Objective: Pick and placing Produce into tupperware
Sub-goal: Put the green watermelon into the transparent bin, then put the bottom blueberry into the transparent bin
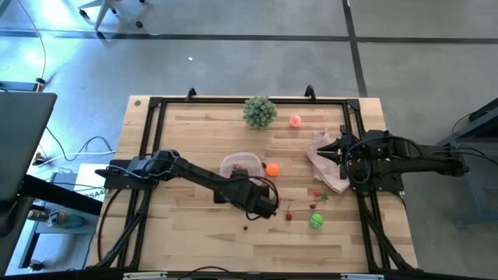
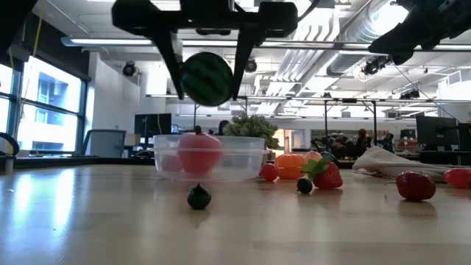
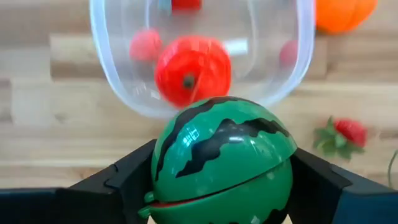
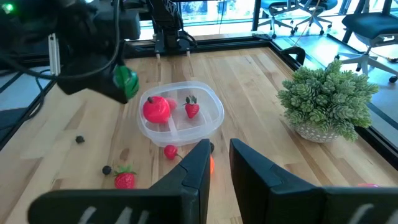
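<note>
The left gripper (image 2: 208, 77) pinches a striped green toy watermelon ball (image 3: 222, 163) between its two dark fingers and holds it in the air, above the table and just beside the near wall of the small clear plastic tupperware (image 1: 240, 165). In the left wrist view the ball fills the space between the fingers, and a thin red seam shows near its lower part.

Inside the tupperware I count one big red round tomato (image 4: 156, 109) and one small red strawberry (image 4: 192, 107); the left wrist view also shows two or three more small pinkish-red pieces behind the tomato, blurred, so I cannot tell exactly what they are.

On the light wooden table (image 1: 194, 237) around the container lie: one orange pumpkin-shaped ball (image 1: 271, 168) just beside the tupperware, one pink ball (image 1: 296, 120) near the far edge, one bright green piece (image 1: 316, 222) near the front right, and several tiny red and dark berries. The low view shows two dark berries (image 2: 199, 196), one strawberry with green leaves (image 2: 327, 175) and some small red balls, which are only dots from above.

One large bushy pale-green ball plant (image 1: 260, 111) stands at the far side. One pinkish-white cloth (image 1: 329, 167) lies at the right side of the table.

The right gripper (image 4: 214, 163) waits over this cloth, its fingers close together with only a narrow gap and nothing between them.
</note>
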You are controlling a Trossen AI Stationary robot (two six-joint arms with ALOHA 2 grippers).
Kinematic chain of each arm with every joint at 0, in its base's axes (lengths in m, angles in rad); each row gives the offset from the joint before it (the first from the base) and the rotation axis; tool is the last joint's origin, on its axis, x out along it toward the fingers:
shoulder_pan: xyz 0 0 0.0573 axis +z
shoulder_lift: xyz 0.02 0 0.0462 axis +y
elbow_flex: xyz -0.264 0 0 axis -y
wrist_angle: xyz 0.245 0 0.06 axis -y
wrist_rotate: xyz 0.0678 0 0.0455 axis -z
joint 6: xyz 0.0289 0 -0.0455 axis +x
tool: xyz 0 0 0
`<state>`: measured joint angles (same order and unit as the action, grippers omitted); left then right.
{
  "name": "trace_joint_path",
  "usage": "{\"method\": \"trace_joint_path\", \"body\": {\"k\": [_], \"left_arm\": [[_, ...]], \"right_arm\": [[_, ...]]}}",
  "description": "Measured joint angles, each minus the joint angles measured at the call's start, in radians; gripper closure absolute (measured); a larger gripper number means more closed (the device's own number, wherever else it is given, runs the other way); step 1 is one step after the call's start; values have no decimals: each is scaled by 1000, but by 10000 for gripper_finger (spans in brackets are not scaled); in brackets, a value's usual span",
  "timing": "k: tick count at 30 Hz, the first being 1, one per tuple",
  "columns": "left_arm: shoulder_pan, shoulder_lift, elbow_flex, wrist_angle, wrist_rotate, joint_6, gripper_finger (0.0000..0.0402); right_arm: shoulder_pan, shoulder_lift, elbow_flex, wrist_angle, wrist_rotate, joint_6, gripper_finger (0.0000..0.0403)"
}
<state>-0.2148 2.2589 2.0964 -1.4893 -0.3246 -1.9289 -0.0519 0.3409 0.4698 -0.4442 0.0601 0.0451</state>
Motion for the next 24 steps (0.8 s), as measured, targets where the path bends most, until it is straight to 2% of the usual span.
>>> {"method": "trace_joint_path", "body": {"k": [5, 11, 18, 24], "left_arm": [[54, 0, 31, -31, -42, 109, 129], [169, 0, 32, -23, 6, 322, 99], [273, 0, 31, -29, 58, 479, 132], [286, -1, -8, -22, 85, 512, 158]], "right_arm": [[0, 0, 0, 0, 0, 0, 351], [0, 0, 0, 0, 0, 0, 351], [0, 0, 0, 0, 0, 0, 351], [0, 0, 0, 0, 0, 0, 351]]}}
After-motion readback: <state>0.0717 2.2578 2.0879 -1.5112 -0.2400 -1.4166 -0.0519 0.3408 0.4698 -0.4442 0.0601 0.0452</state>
